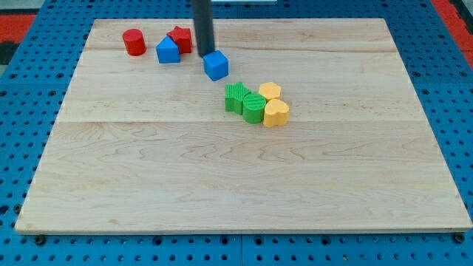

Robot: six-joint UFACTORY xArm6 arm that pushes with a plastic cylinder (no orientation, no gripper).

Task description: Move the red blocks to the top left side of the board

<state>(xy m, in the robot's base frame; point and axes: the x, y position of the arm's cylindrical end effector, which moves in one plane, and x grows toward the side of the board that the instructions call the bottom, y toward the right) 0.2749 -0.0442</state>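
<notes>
A red cylinder [134, 42] stands near the board's top left. A second red block [181, 38], star-shaped, sits just right of it, partly behind a blue block [168, 51]. My tip [205, 52] comes down from the view's top and rests just right of that red block. It is at the upper left edge of a blue cube [216, 65], touching or nearly touching it.
Right of centre lies a cluster: a green star-like block [236, 96], a green cylinder [253, 108], a yellow hexagonal block [270, 91] and a yellow heart-like block [276, 113]. The wooden board [236, 185] lies on a blue pegboard.
</notes>
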